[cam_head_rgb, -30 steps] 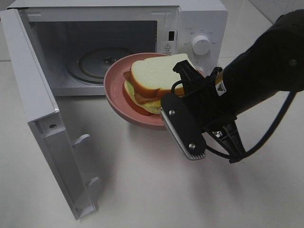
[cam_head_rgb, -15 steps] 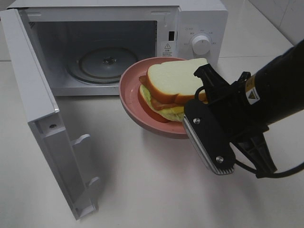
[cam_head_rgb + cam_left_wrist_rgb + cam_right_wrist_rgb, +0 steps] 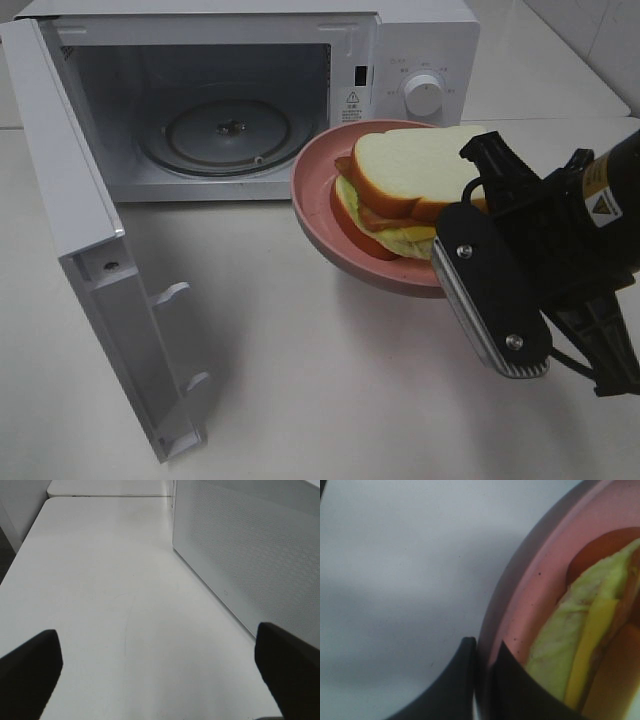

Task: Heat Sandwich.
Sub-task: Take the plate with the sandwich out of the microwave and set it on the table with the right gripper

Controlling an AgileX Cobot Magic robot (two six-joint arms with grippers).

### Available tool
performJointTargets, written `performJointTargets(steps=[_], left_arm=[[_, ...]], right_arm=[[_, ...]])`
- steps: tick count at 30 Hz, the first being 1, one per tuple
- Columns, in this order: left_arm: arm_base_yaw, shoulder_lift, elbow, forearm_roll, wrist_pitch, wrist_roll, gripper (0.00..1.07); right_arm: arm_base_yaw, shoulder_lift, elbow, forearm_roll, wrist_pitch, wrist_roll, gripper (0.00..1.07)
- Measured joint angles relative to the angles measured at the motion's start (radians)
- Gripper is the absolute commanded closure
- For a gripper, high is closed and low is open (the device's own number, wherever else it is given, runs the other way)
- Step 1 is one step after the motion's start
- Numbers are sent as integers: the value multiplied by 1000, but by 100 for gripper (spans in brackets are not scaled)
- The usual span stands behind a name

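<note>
The sandwich point(image 3: 405, 180), pale bread with orange crust and green-yellow filling, lies on a round pink plate point(image 3: 318, 205). The plate hangs tilted above the table, in front of the microwave's control panel. My right gripper point(image 3: 450, 262) is shut on the plate's near rim, one finger on each side of it. The right wrist view shows this gripper point(image 3: 482, 680) pinching the plate point(image 3: 530, 605) beside the sandwich point(image 3: 580, 645). In the left wrist view my left gripper point(image 3: 160, 680) stands wide open and empty over bare table; it is out of the high view.
The white microwave point(image 3: 430, 60) stands at the back with its door point(image 3: 80, 230) swung open to the left. Its glass turntable point(image 3: 225, 130) holds nothing. The microwave's open door runs beside my left gripper. The white table point(image 3: 300, 380) spreads in front.
My right gripper has carried the plate and sandwich rightward and a little toward the front, away from the microwave's opening. The left gripper has stayed open.
</note>
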Motion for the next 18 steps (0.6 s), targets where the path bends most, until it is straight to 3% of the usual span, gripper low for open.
performJointTargets(steps=[18], left_arm=[[0,0,0,0,0,0,4]], right_arm=[[1,-1,1,-326,148,549,104]])
